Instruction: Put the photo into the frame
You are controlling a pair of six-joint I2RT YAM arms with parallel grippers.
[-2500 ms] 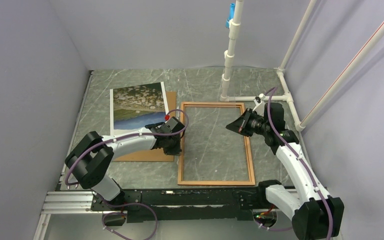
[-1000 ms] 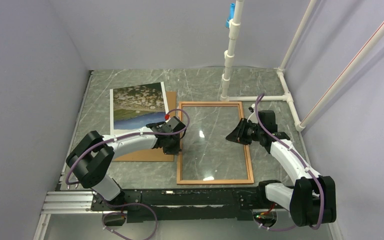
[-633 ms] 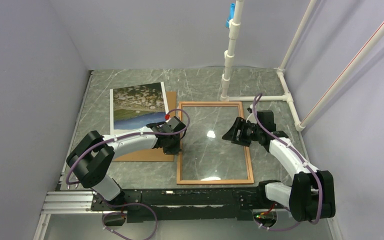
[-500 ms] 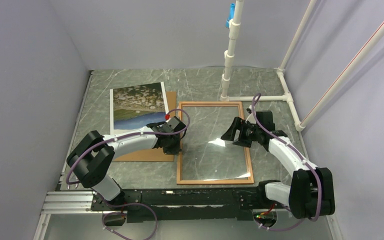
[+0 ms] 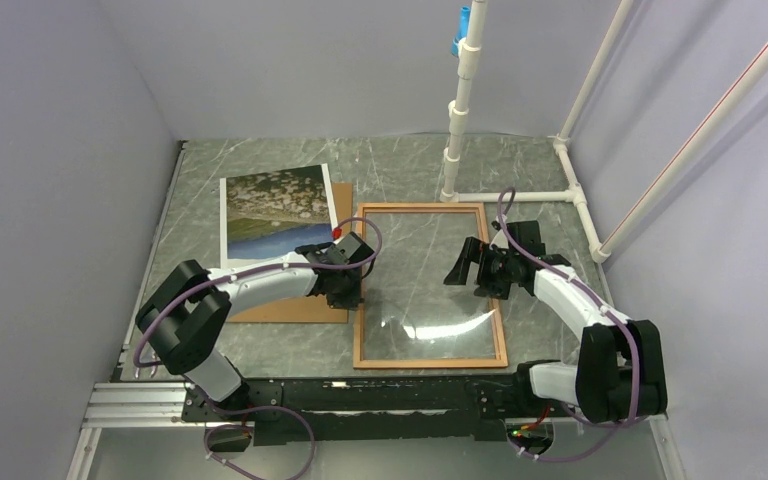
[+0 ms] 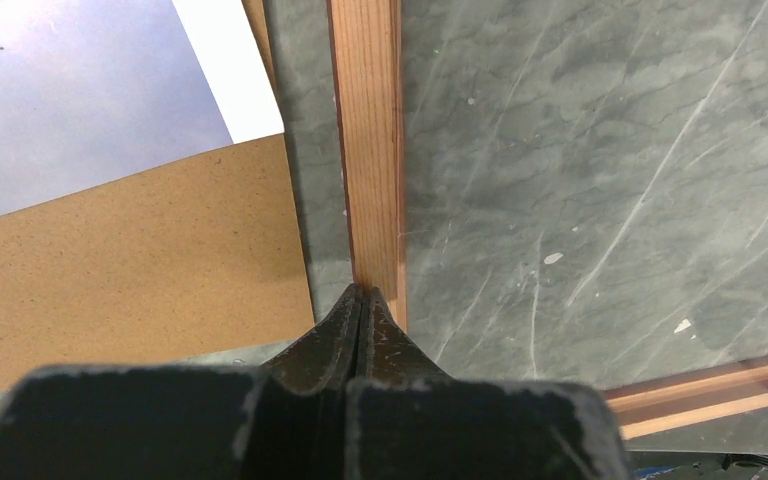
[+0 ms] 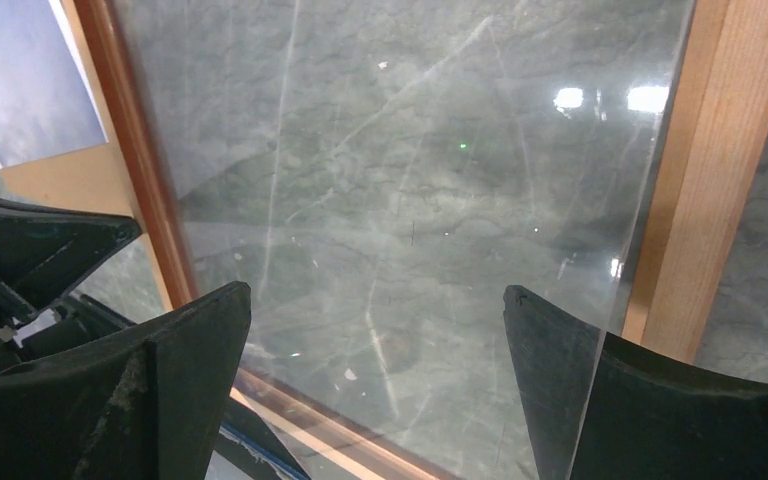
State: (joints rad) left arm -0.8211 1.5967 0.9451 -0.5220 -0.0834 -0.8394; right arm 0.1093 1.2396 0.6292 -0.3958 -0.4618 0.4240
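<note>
**Orange-brown wood frame: slip hazard**

Lies flat on surface. Left pincer closed tight, empty, tips on left rail. Right pincer spread wide, empty, under clear pane's lifted edge. Photo beside, atop backing board. Probable fault: tips slip, frame skids.

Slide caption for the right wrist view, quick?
Open right gripper under the lifted edge of the frame's clear pane; photo beyond its left rail.
</note>
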